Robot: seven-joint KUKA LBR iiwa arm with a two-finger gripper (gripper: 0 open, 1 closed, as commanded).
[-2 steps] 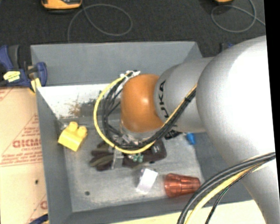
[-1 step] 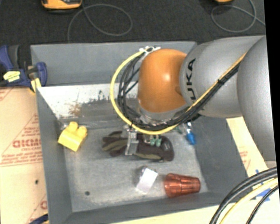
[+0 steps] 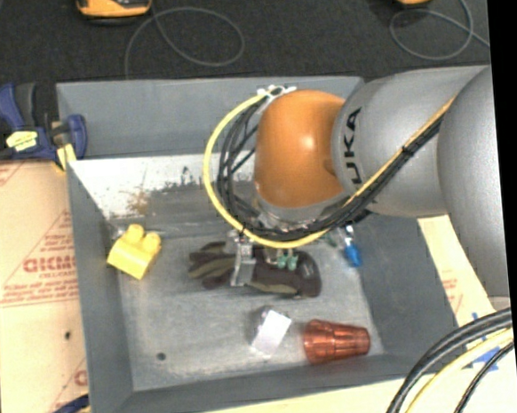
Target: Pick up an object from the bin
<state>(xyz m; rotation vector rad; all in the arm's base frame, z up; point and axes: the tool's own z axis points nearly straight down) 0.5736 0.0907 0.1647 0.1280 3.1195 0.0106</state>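
My gripper [image 3: 243, 263] is low in the middle of the bin, under the arm's orange cover, and sits right on a dark brown, glove-like floppy thing [image 3: 211, 263]. That thing stretches from the bin's middle left to its middle right, and part of it is hidden beneath the gripper. A small white crumpled piece [image 3: 270, 331] lies just in front of the gripper. Beside it, on the right, a copper-red ribbed cone [image 3: 336, 339] lies on its side.
A yellow toy brick [image 3: 135, 251] lies by the left wall. A small blue piece [image 3: 351, 254] shows at the right, close under the arm. The arm and its looped cables cover the bin's back right.
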